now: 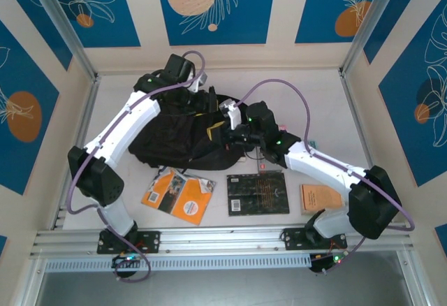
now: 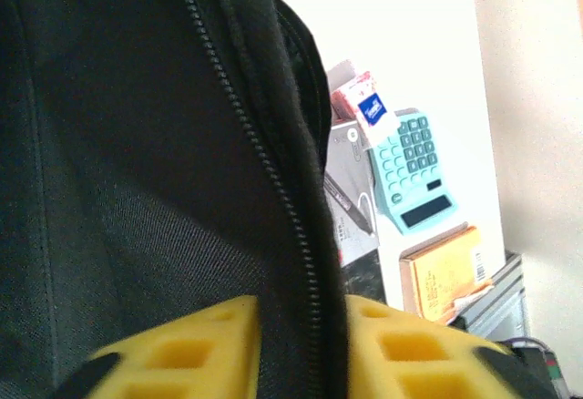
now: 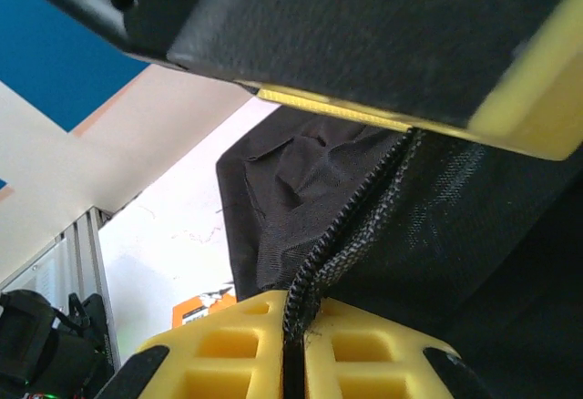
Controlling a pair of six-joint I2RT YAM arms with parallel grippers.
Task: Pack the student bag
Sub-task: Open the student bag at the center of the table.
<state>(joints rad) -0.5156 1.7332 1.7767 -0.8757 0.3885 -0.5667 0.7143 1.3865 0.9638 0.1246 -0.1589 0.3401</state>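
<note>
The student bag [image 1: 178, 135], a large black soft backpack, lies in the middle of the table. My left gripper [image 1: 201, 93] is at the bag's far top edge. In the left wrist view its yellow fingers [image 2: 182, 349] press from both sides on the bag's zipper edge [image 2: 305, 262]. My right gripper [image 1: 218, 130] is at the bag's right side. Its yellow fingers [image 3: 228, 349] are shut on the zipper tape [image 3: 351, 226] of the black fabric.
In front of the bag lie an orange book [image 1: 178, 193], a flat black book [image 1: 258, 194] and a tan book [image 1: 320, 198]. A teal calculator [image 2: 412, 173], a small tissue pack [image 2: 364, 107] and a pen package [image 2: 351, 199] lie right of the bag.
</note>
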